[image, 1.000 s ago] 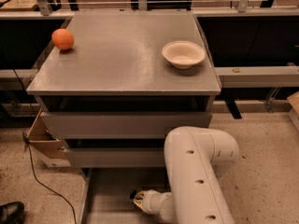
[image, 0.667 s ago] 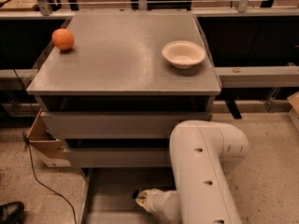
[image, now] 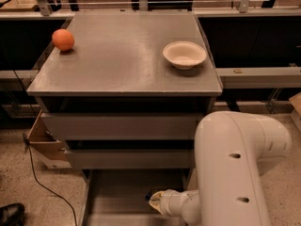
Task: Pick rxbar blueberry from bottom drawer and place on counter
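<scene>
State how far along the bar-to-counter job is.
Done: bottom drawer stands open. In hand: the gripper is rising over it; a small dark object, likely the bar, shows between its fingertips. Left: lifting the bar onto the counter, which holds only an orange and a bowl.

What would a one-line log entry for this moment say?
phase: pick | end effector: lifting up over bottom drawer | counter: holds orange, bowl

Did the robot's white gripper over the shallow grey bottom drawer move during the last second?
Yes. The gripper, over the bottom drawer, rose and shifted right, away from the drawer's left wall.
</scene>
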Robot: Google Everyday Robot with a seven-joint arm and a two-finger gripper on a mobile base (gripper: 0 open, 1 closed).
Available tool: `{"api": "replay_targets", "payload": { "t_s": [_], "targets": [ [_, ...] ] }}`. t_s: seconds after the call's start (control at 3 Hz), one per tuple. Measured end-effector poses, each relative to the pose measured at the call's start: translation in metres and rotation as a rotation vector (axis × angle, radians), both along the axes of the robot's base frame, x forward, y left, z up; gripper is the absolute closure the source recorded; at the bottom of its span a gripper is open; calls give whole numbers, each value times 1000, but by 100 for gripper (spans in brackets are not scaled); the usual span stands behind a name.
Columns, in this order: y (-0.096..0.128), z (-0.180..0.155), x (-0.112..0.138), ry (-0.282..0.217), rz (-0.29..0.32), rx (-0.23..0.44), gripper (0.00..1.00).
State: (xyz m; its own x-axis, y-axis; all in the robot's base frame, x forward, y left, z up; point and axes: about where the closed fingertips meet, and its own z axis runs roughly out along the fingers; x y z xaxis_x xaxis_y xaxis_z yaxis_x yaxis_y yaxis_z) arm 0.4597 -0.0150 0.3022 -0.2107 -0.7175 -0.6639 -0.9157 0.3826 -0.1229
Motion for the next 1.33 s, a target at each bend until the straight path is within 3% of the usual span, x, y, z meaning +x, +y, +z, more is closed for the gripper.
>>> {"api": "replay_targets", "payload": {
  "t_s": [0.33,0.67,1.0,1.33],
  "targets": [
    [-54,98,-10,-72,-55,-31,100],
    [-55,103,-9,-79,-54,-32,100],
    [-63,137,-11,-118,-47,-39,100],
    [-77,190,-36,-148,-18,-50,100]
  ]
}}
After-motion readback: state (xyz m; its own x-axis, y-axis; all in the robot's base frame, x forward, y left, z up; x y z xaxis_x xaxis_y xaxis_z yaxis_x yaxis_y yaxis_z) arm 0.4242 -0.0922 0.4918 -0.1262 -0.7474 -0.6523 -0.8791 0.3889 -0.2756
